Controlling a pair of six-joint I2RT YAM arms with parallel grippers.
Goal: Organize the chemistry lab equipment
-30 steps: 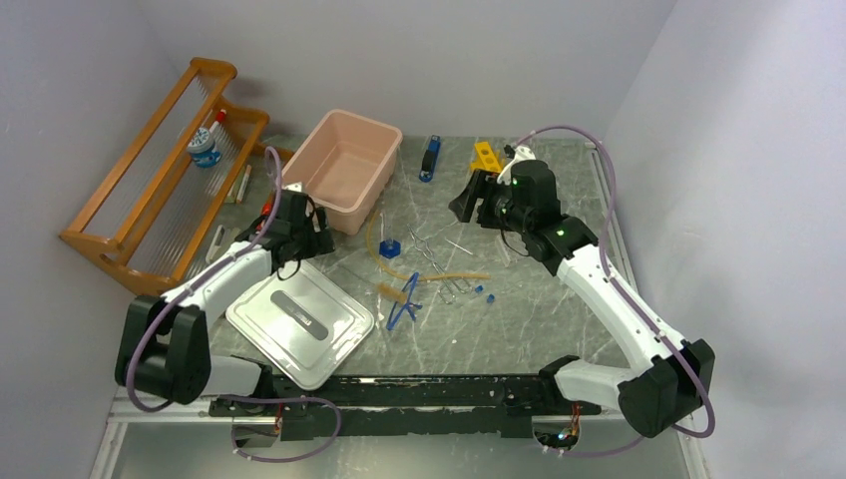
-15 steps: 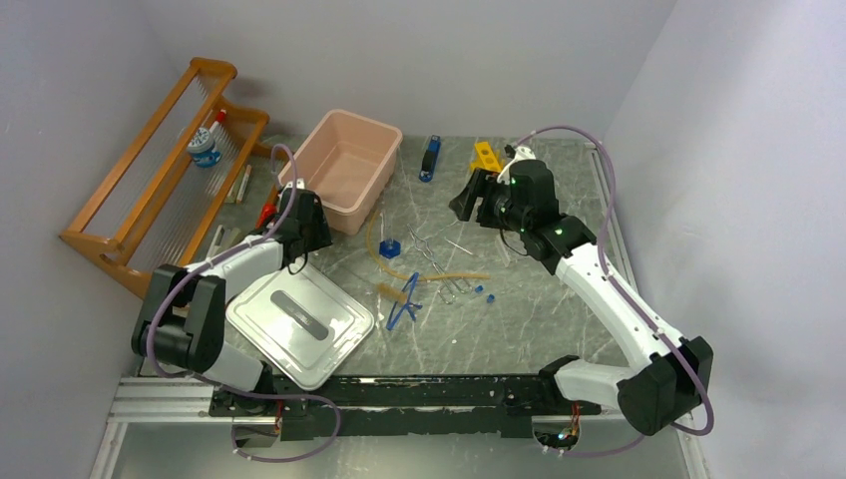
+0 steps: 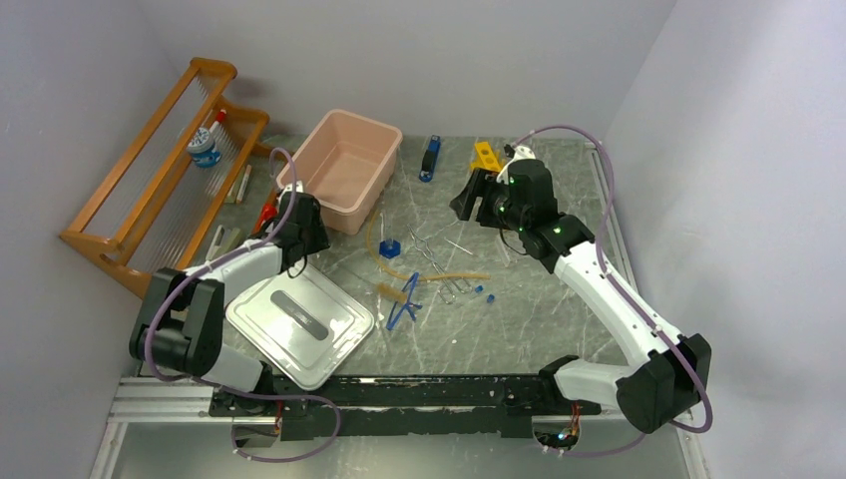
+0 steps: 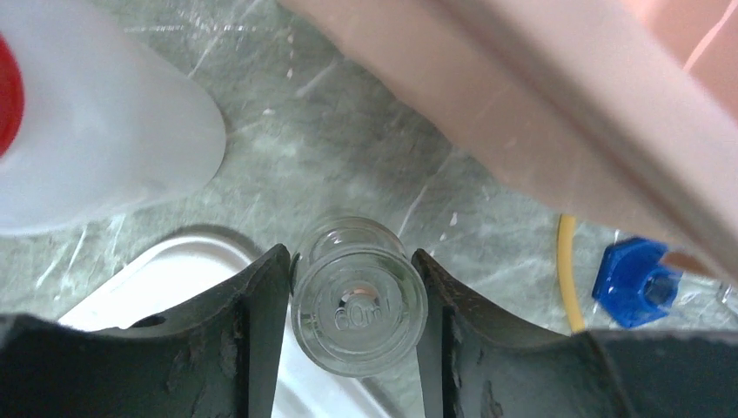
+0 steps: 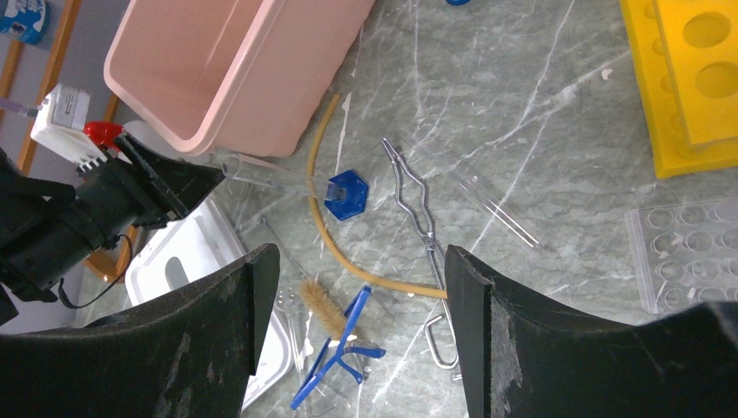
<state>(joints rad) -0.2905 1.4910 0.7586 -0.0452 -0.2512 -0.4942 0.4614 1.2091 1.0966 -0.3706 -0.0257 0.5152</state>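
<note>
Nearest, the blue tongs, tan hose and thin metal tools lie loose on the table. Behind them the left gripper is clamped on the small jar, beside the pink tub (it looks empty). The right gripper hovers with jaws apart. Most of the work remains, I judge.

1. The small glass jar was clear, with "60ml" embossed on its base. It sat clamped between the left gripper's fingers at the scene's left.
2. The white red-capped squeeze bottle stood upright just left of the jar.
3. The tan rubber hose curved through the middle from far to near, then ran right.
4. A blue-based clear tube stood upright to the right of the hose.
5. The blue plastic tongs lay near of the hose, beside a bristle brush.
6. The metal tongs lay just right of the tube's base.
</note>
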